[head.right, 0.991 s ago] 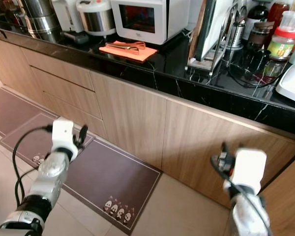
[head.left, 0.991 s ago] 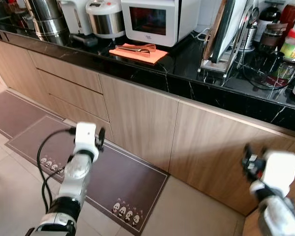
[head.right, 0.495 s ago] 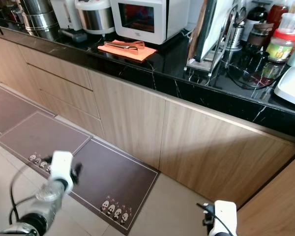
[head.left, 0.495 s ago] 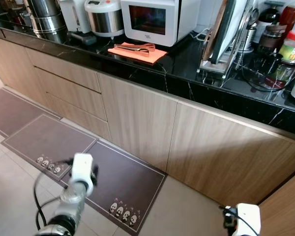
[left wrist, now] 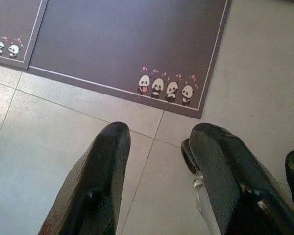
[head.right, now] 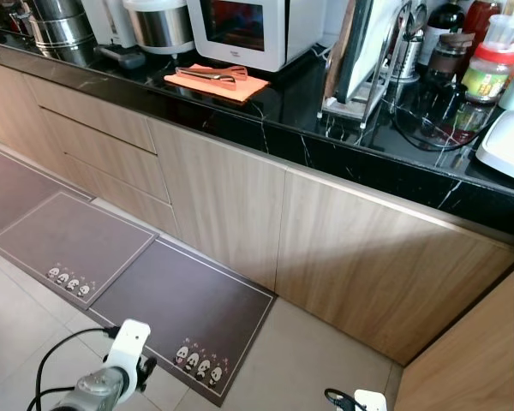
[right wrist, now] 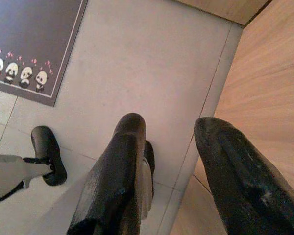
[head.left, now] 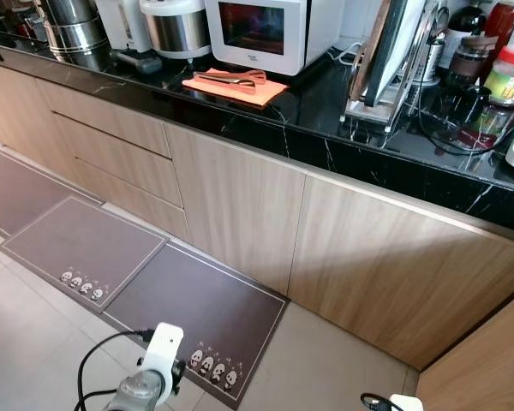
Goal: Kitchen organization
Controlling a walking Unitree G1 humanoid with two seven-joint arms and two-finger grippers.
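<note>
A black marbled stone tabletop (head.left: 325, 103) is seen running above light wooden cabinet fronts (head.left: 240, 205) and drawers. At its far left end stacked steel pots (head.left: 68, 26) are set, then a white and silver rice cooker (head.left: 176, 24) and a white microwave oven (head.left: 270, 30). Just in front of the microwave an orange folded cloth (head.left: 236, 86) is laid flat on the tabletop, and a pair of brownish tongs (head.left: 231, 79) is rested on top of it. Further right a metal rack holding boards (head.left: 394, 60) is placed, and beyond it a cluster of jars and bottles (head.left: 488, 68) is gathered near the right end.

On the pale tiled floor (head.right: 308, 360) two dark brown mats with small panda prints (head.left: 197, 300) are spread along the cabinets.

Both arms are held low over the floor, well below and well apart from the tabletop and the cloth with the tongs. The left gripper (left wrist: 157, 142) is pointed down at the tiles just short of the panda edge of the nearer mat; its two black fingers (left wrist: 108, 166) are spread apart with nothing between them. The right gripper (right wrist: 171, 132) is hung over bare tiles beside a wooden panel (right wrist: 264, 88), its fingers likewise parted and empty. The left arm's white wrist housing (head.left: 161, 347) is seen at the lower edge of the head views, over the floor beside the mat.
</note>
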